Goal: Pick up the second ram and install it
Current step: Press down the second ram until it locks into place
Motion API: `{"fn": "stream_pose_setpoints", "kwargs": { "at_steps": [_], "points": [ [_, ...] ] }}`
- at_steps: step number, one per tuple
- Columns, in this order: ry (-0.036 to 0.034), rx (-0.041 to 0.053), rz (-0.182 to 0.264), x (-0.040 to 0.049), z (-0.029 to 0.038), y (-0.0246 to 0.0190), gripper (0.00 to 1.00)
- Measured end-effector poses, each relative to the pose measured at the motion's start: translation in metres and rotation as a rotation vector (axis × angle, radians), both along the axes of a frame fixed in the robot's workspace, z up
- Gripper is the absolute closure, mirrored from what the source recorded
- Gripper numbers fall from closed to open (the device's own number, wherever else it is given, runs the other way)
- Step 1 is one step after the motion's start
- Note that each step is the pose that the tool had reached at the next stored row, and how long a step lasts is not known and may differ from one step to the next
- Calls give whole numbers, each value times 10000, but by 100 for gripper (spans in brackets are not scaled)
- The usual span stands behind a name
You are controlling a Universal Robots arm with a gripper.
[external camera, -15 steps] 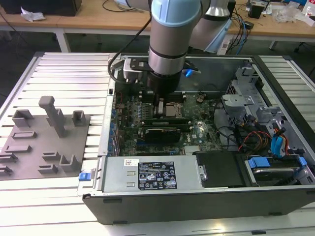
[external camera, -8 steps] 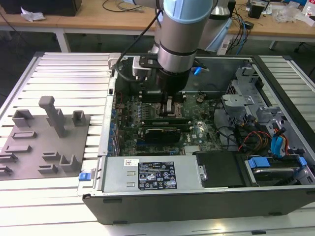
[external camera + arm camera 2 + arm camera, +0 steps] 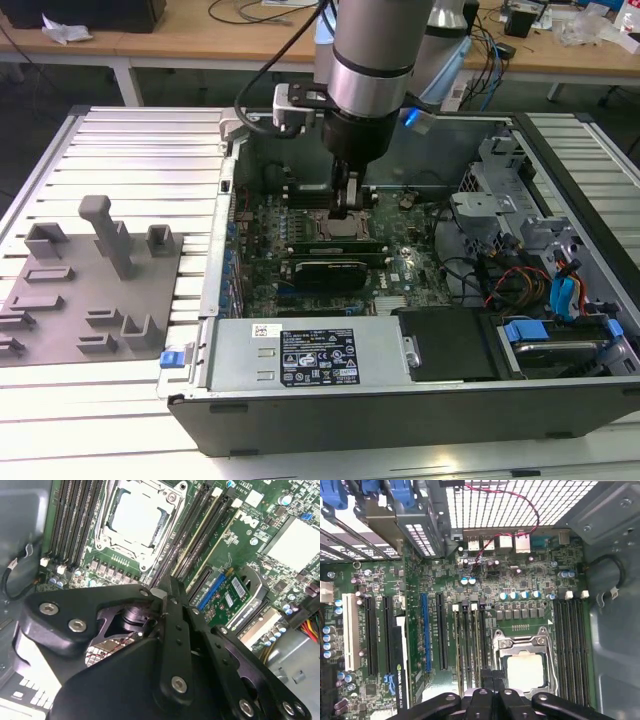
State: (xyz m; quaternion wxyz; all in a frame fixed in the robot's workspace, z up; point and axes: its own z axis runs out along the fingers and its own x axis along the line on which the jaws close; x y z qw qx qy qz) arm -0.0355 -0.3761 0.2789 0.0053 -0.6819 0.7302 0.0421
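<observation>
tabletop (image 3: 120,150): ribbed metal, carries the open computer case (image 3: 400,400) | motherboard (image 3: 530,580): inside case, CPU socket (image 3: 525,667) between memory slots | hand (image 3: 347,205): low over slots just beside socket, fingers (image 3: 172,610) closed together, not grasping anything | second ram (image 3: 330,240): seated in slot beside socket, under hand

Green motherboard (image 3: 530,580), black gripper (image 3: 167,597), grey fixture blocks (image 3: 95,280)

- We see a ribbed aluminium counter (image 3: 130,140).
- On it lies an open computer case (image 3: 400,400), and beside it a grey fixture plate (image 3: 90,290) with blocks.
</observation>
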Motion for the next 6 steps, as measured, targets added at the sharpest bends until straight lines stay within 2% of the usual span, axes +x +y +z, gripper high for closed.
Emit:
{"fn": "stream_pose_setpoints", "kwargs": {
  "at_steps": [6],
  "points": [
    [2, -2, 0, 0, 3, 0, 89]
  ]
}}
